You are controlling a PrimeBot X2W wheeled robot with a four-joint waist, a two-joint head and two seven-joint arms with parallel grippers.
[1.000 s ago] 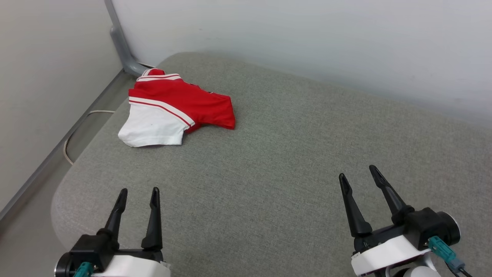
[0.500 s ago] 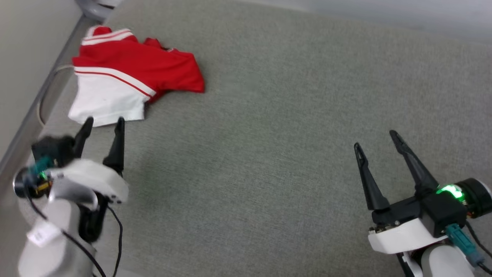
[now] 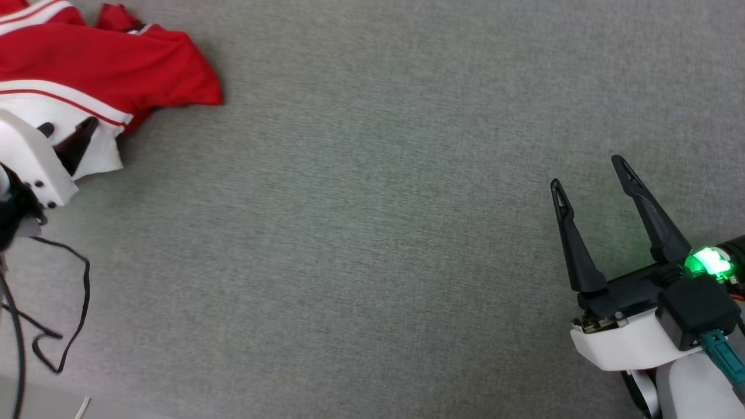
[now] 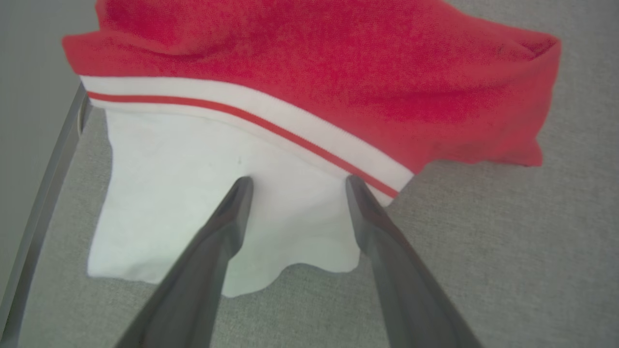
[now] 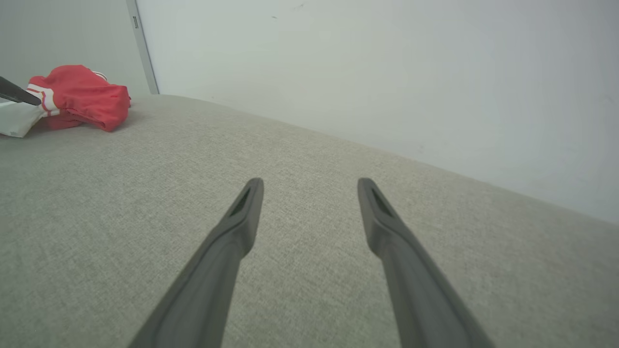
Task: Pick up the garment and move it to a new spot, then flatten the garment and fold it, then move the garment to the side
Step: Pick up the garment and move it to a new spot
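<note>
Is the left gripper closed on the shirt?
No, the jaws of the left gripper stand apart, with the white part of the shirt seen between them.

Red garment [image 3: 110,67], left gripper [image 3: 68,127] seemingly above

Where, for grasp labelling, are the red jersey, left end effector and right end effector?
red jersey [image 4: 314,63], left wrist view, red body fabric.
left end effector [image 4: 298,179], left wrist view, midway between fingertips.
right end effector [image 3: 586,171], head view, midway between fingertips.
</note>
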